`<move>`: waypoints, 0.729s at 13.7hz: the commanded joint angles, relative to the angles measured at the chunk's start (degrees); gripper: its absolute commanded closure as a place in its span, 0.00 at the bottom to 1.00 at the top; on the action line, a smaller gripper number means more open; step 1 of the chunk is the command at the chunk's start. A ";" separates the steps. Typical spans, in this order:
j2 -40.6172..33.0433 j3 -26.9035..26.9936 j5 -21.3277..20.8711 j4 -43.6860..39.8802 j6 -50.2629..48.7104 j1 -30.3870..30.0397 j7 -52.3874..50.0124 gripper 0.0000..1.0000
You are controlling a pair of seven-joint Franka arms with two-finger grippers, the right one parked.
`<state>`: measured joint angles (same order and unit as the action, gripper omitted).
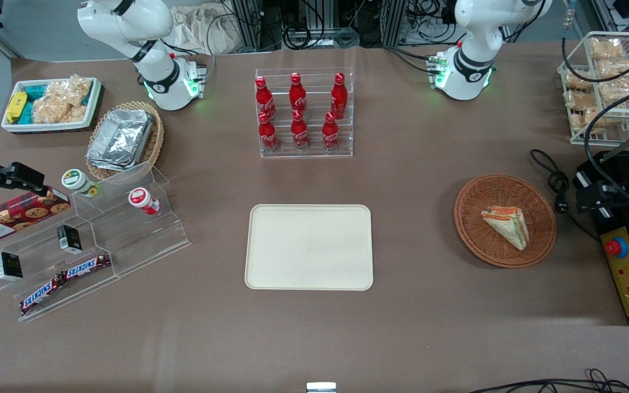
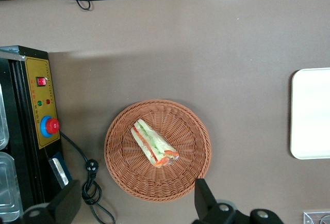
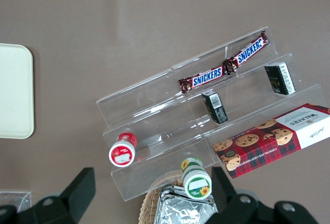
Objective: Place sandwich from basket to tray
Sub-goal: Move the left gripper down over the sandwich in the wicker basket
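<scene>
Sandwich (image 1: 507, 225): 1 wrapped wedge lying on its side inside the basket, pale bread with orange, red and green layers along the cut edge; in the wrist view (image 2: 153, 143) it sits near the basket's middle.
Basket (image 1: 473, 229): round reddish-brown wicker, on the brown table toward the working arm's end; holds only the sandwich. Wrist view (image 2: 121, 167) shows its full rim.
Tray (image 1: 309, 246): cream rectangle with rounded corners, flat on the table at its middle, nearer the front camera than the bottle rack; nothing on it. Well apart from the basket. 1 edge shows in the wrist view (image 2: 312, 113).
Gripper (image 2: 133, 203): high above the table, over the basket's rim and not over the sandwich; the 2 dark fingers (image 2: 205, 199) are spread wide, narrower than the sandwich is long, holding nothing and touching nothing.
Bottle rack (image 1: 304, 112): clear stand with 6 red bottles in 2 rows of 3, farther from the front camera than the tray.
Control box (image 1: 628, 278): yellow panel with a red button, beside the basket at the working arm's table end; a black cable (image 1: 552, 174) lies between the 2.
</scene>
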<state>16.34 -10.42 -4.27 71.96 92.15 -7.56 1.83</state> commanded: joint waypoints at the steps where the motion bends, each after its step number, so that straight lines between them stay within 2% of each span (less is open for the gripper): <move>1: -0.52 -0.04 0.06 0.98 -0.30 0.09 0.11 0.01; 5: -0.35 -0.04 0.14 2.22 -2.66 0.70 -1.29 0.01; 10: 1.66 0.48 -0.82 10.73 -5.58 -1.13 -3.41 0.01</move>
<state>17.07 -9.95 -4.41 79.57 86.61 -7.65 -0.79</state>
